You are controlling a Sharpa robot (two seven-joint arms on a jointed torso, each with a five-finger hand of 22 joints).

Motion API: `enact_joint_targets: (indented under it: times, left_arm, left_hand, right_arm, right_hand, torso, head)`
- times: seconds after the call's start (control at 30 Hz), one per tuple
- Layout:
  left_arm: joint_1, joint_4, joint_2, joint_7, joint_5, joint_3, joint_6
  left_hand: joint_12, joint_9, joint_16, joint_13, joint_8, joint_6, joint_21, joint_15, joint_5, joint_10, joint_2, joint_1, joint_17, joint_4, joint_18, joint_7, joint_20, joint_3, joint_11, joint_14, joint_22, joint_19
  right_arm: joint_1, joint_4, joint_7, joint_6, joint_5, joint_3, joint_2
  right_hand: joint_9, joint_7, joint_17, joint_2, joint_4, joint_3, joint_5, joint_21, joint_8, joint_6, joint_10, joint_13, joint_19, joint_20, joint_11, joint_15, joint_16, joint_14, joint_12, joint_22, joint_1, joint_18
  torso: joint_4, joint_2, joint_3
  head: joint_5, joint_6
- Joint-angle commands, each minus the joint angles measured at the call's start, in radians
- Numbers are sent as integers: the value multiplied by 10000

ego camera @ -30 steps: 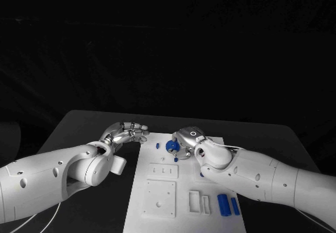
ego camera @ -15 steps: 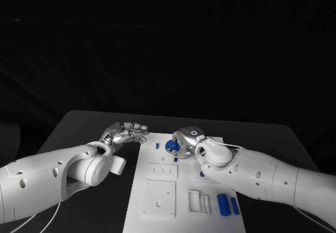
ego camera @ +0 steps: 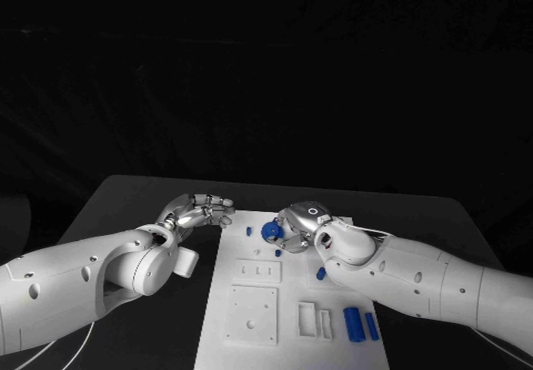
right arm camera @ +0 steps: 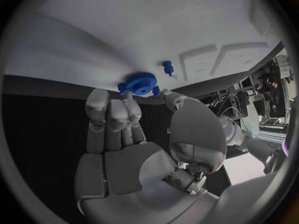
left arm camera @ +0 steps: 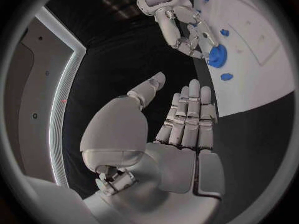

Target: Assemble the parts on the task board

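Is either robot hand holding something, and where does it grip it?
The right hand touches the round blue gear at its rim; the left hand holds nothing.

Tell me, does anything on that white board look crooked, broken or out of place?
Nothing stands out. The task board lies flat on the table, and the blue gear sits on it at the right hand fingertips. The other blue parts lie loose on it, not yet assembled.

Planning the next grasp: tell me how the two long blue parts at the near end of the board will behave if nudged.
The long blue parts look rounded and lie flat on the task board, so they would probably roll sideways. They look like rigid plastic, likely stiff and light. The board seems smooth, so they may slide too.
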Motion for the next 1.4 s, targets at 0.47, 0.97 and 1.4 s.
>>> enact_joint_targets:
  times: [0.47,0.97,1.4]
  left_arm:
    - [15,47,-30,68,24,10,86]
    - [15,-38,-78,136,24,10,92]
    - [14,-345,-25,266,24,9,261]
  left_hand:
    - [-24,-8,-77,-7,-41,-68,33,31,3,-89,9,-89,12,54,139,96,-11,24,8,-44,198,-66]
    - [-19,-6,-86,-5,-39,-65,31,35,9,-87,6,-69,17,45,138,93,-7,36,6,-51,199,-82]
    - [101,37,-103,49,49,83,51,35,5,182,57,-18,56,14,131,31,0,61,-37,-32,208,-123]
  right_arm:
    - [-96,254,-112,402,152,-52,-321]
    - [-65,889,702,-1143,1053,314,-1112]
    - [291,706,3957,-83,5626,771,-2689]
  right_hand:
    - [11,2,12,4,64,-14,-7,47,41,-10,48,17,-170,-252,-5,42,42,-48,40,166,113,644]
    - [27,-11,27,-49,-91,-134,-15,65,43,-16,6,-23,-179,-286,-4,29,26,-50,2,168,591,644]
    - [45,74,7,83,-1665,-803,-2,-1,-1,-109,-454,-307,-378,-203,64,106,-143,-98,-342,142,3045,634]
  torso:
    - [24,-5,-11]
    - [-18,-16,1]
    - [-193,-74,114]
  head:
    - [-11,11]
    - [-22,75]
    - [-33,230]
